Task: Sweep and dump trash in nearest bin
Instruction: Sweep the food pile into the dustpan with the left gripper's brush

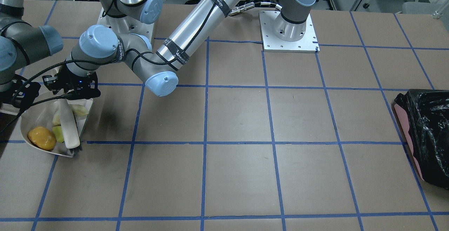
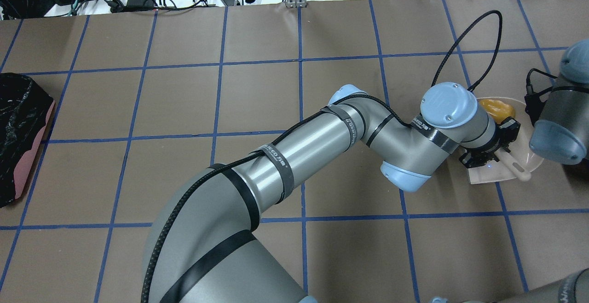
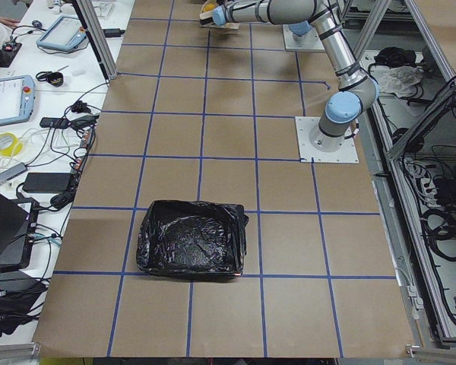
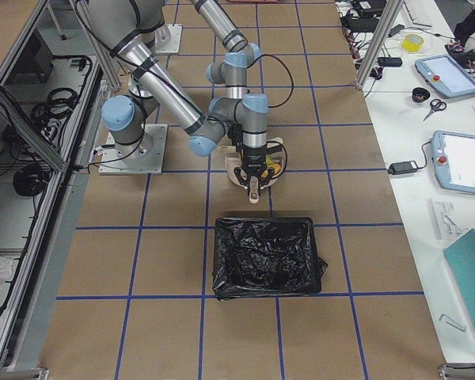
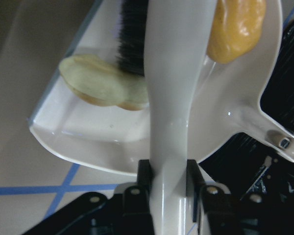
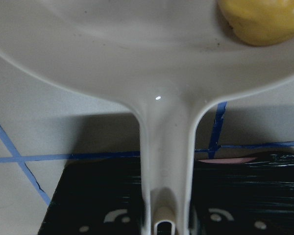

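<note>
The white dustpan (image 1: 33,125) holds the trash: an orange-brown bun (image 1: 41,138), a yellow-green block (image 1: 58,133) and a cream ring pastry (image 1: 80,110). My left gripper (image 5: 169,171) is shut on the white brush handle (image 5: 174,98). The black bristles (image 5: 132,39) rest in the pan beside the pastry (image 5: 100,83) and the bun (image 5: 235,29). My right gripper (image 6: 164,223) is shut on the dustpan handle (image 6: 164,161), at the table's right end (image 1: 19,94). The block is hidden in both wrist views.
A black-bagged bin (image 4: 265,257) stands just beyond the dustpan at the robot's right end. A second black-bagged bin (image 2: 20,137) stands at the far left end. My left arm (image 2: 322,146) stretches across the table's middle.
</note>
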Controlling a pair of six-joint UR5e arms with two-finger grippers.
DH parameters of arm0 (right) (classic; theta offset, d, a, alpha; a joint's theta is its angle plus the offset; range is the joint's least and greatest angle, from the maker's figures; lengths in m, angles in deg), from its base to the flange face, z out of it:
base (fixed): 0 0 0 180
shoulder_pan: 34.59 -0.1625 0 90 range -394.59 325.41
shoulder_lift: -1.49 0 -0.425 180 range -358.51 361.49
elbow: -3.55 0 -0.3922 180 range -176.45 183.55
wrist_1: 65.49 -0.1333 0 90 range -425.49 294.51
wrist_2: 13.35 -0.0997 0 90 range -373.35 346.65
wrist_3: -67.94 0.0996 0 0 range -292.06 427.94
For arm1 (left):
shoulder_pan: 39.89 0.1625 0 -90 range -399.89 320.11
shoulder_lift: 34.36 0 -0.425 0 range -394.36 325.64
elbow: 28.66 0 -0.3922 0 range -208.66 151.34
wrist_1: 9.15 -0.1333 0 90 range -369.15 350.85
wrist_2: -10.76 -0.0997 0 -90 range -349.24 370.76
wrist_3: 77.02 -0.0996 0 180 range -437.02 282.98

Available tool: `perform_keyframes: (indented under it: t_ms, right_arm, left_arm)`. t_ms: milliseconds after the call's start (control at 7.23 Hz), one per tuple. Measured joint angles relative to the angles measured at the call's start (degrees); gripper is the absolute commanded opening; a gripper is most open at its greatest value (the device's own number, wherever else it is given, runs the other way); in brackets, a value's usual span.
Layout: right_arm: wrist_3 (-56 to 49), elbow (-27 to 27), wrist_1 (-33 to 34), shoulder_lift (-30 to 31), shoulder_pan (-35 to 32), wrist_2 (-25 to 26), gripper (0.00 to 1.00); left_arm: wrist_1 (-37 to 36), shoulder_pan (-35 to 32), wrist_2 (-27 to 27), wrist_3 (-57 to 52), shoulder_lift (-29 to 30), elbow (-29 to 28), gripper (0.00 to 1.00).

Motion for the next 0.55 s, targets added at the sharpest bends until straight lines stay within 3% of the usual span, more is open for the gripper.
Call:
perform_keyframes:
  t_ms: [553]
  right_arm:
    - [-0.25, -0.07, 0.18, -0.04, 0.0, 0.0, 0.0]
  left_arm:
    - [1.16, -0.17, 0.47, -1.81, -3.61, 6.81, 0.0]
